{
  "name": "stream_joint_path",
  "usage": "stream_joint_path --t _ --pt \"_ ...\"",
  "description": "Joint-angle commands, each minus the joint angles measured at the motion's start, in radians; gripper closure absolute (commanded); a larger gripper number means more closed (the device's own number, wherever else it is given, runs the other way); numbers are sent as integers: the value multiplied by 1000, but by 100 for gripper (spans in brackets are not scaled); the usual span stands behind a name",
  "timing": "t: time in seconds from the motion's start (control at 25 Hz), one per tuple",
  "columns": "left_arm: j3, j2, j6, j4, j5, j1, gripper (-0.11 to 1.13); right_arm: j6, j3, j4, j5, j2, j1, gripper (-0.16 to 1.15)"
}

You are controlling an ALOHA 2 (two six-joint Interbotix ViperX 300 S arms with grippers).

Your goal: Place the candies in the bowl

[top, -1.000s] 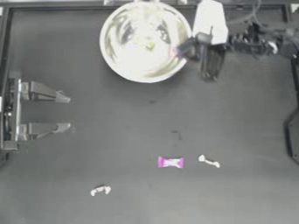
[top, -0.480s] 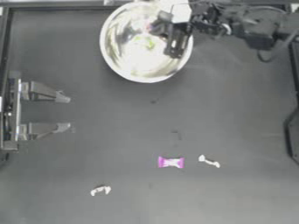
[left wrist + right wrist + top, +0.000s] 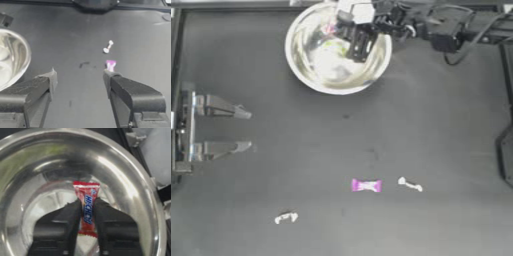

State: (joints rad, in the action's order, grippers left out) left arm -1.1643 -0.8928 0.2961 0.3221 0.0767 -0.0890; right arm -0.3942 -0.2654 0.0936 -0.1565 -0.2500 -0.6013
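Candies stood partly done: we held the red-and-white candy [image 3: 87,210] in our right pincer [image 3: 86,214], clamped above the bowl [image 3: 304,75], a yellow-green candy [image 3: 333,48] beneath, three sweets far off on the worktop [image 3: 438,125].

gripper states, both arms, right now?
Left gripper: open, empty, parked at the table's left side.
Right gripper: shut on the red-and-white candy, over the bowl.
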Motion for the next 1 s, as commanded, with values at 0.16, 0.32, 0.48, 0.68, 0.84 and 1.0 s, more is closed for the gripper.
stream_joint_path --t 0.16,0.32,0.48,0.68,0.84,1.0 --pt "8 12 0 2 9 -2 11 3 28 15 -23 20 5 4" --pt "6 12 0 2 11 -2 11 3 23 17 -40 55 28 6" --pt "5 9 0 2 9 -2 11 3 -5 25 -109 133 66 6" --pt "5 2 0 2 3 -2 11 2 -118 58 -121 285 135 6" --pt "3 -15 2 2 2 -2 11 2 -221 104 -107 419 212 6" --pt "2 -29 2 0 -5 -2 11 3 -331 155 -40 551 281 6"
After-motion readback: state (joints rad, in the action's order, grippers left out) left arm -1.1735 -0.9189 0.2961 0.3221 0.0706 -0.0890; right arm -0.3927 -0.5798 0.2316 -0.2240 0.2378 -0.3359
